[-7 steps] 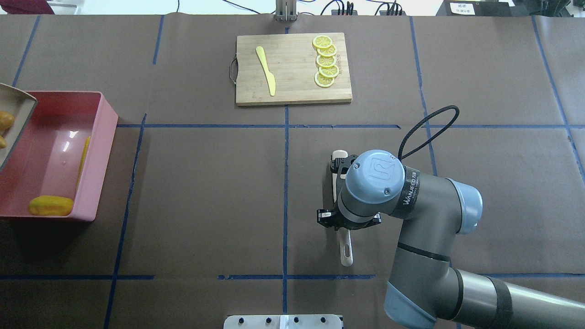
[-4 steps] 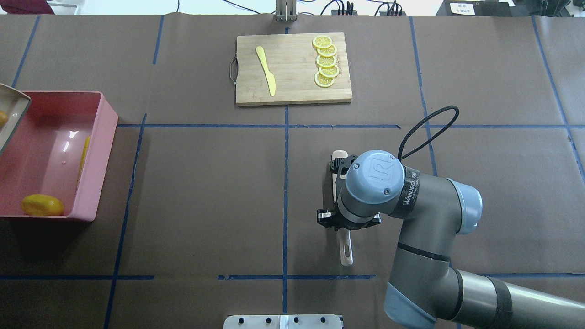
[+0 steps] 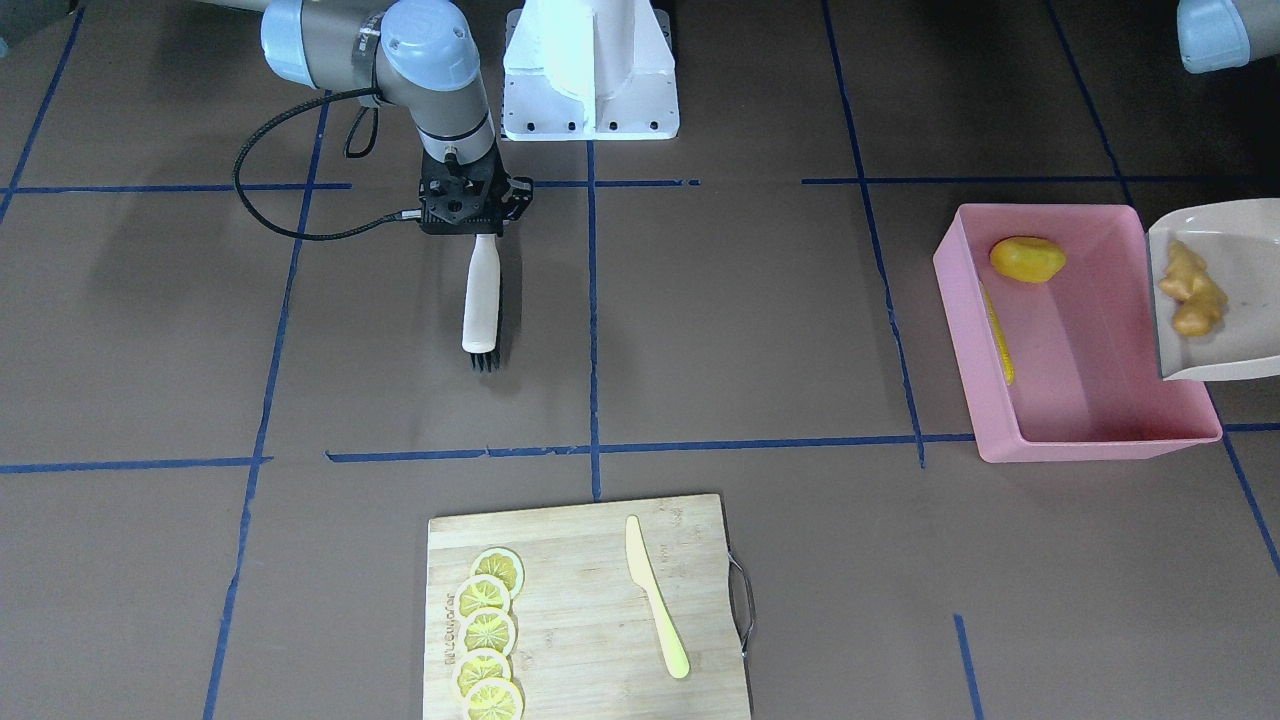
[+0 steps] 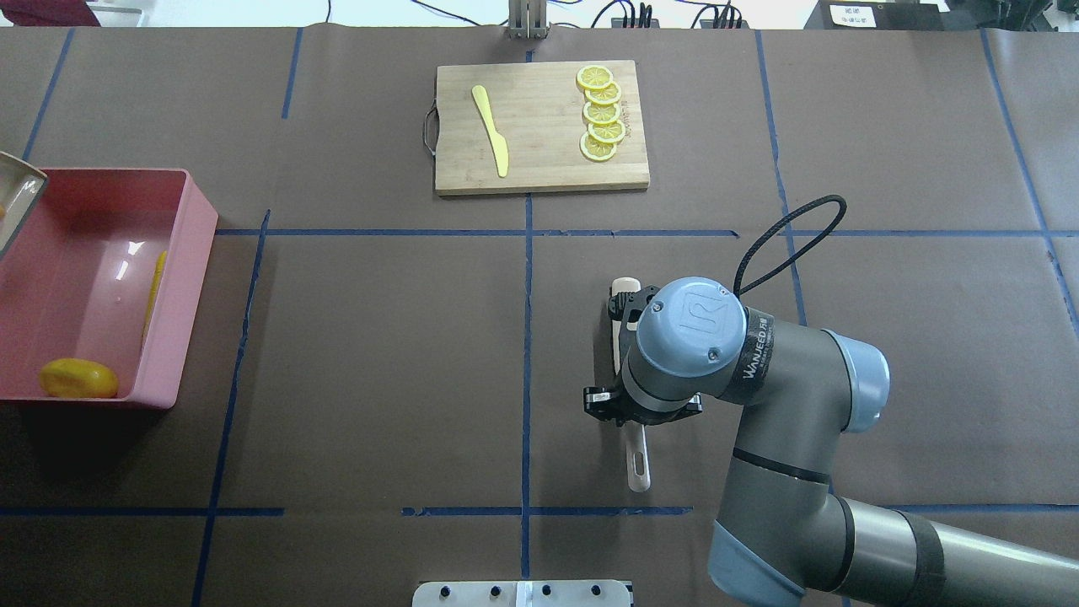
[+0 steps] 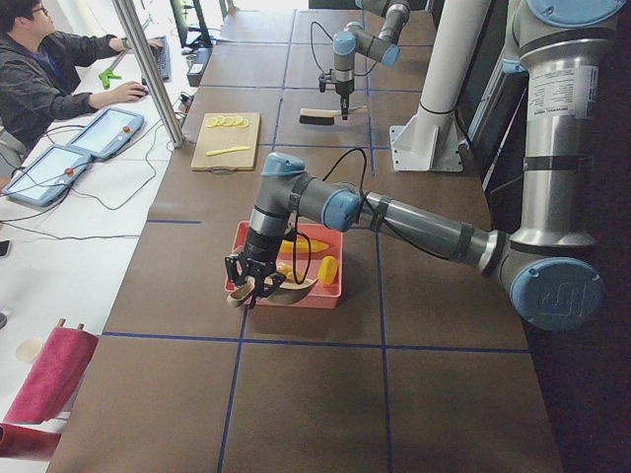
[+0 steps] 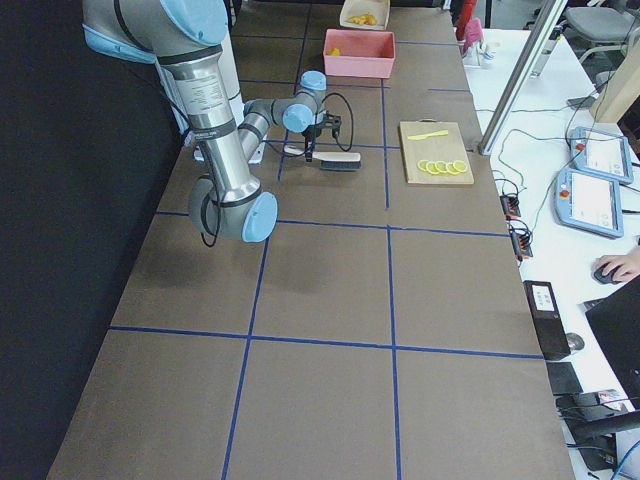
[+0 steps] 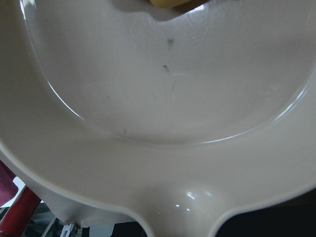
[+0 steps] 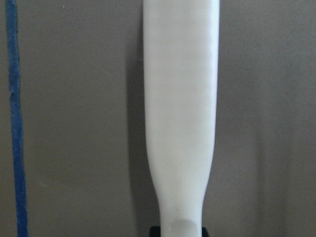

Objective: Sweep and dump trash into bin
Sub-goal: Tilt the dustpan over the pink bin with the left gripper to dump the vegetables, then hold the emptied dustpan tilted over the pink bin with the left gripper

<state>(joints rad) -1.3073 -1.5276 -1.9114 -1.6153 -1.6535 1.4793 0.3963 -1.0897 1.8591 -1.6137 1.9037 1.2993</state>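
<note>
1. The large pink rectangular plastic bin stands on the brown paper-covered worktop at its edge on the robot's left, about midway between the near and far edges.
2. Two pieces of trash lie inside the bin. The yellow oval potato-like lump sits at the end nearest the robot. The long yellow corn cob lies along the foot of the wall that faces the middle of the worktop.
3. The knobbly tan ginger root lies in a beige plastic dustpan, which is raised over the bin's outer wall and overlaps it. The root is well apart from the lump and the cob.
4. The left gripper is at the dustpan's handle. Only the camera at the table's left end shows it, but its fingers clamp the handle. The left wrist view is filled by the pan's pale inside.
5. The right gripper points straight down and is clenched on a white-handled brush with black bristles. It is near the middle of the worktop, a little to the robot's right. The brush lies lengthwise with its bristles towards the far edge. I cannot tell whether they touch the paper.
6. A bamboo cutting board lies at the middle of the far edge. It carries an overlapping row of lemon slices and a pale yellow plastic knife.
</note>
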